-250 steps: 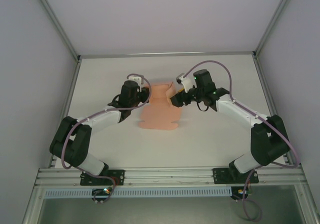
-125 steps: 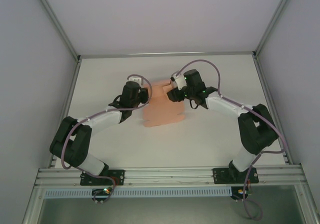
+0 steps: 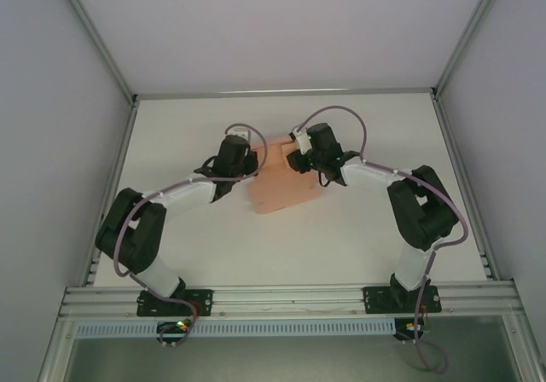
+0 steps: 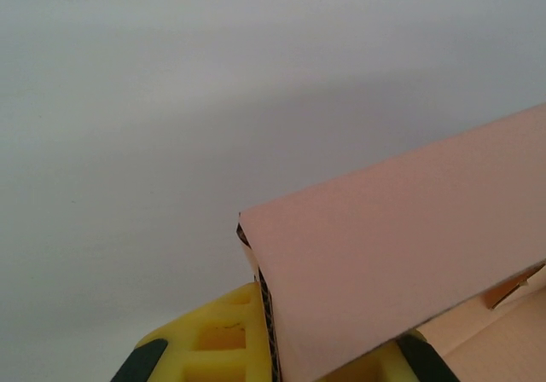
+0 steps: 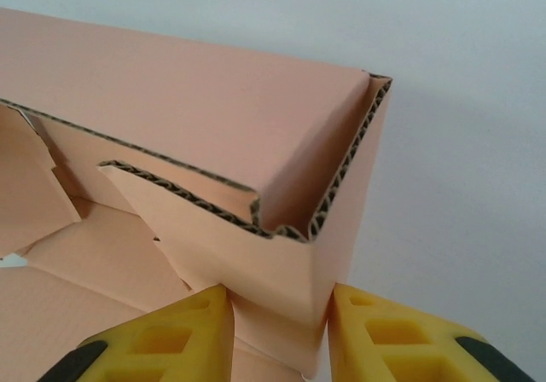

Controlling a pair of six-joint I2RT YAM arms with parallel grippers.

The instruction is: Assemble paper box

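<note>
The paper box [image 3: 283,189] is salmon-pink corrugated card, partly folded, lying mid-table between the two arms. My left gripper [image 3: 252,167] is at its left side, shut on a raised wall of the paper box [image 4: 401,254]; that wall runs up out of the yellow fingers [image 4: 213,344]. My right gripper [image 3: 295,161] is at the far right corner. In the right wrist view its yellow fingers [image 5: 171,339] stand part open around a folded-up corner of the paper box [image 5: 213,101], where two walls and a tucked flap meet. Flat flaps lie lower left.
The white table [image 3: 367,228] spreads around the box, with grey enclosure walls on three sides. An aluminium rail [image 3: 281,298] carrying both arm bases runs along the near edge.
My right gripper has moved left onto the box's far right corner and is still part open around it. The box has shifted slightly and looks more folded. The left arm has edged right, still gripping.
</note>
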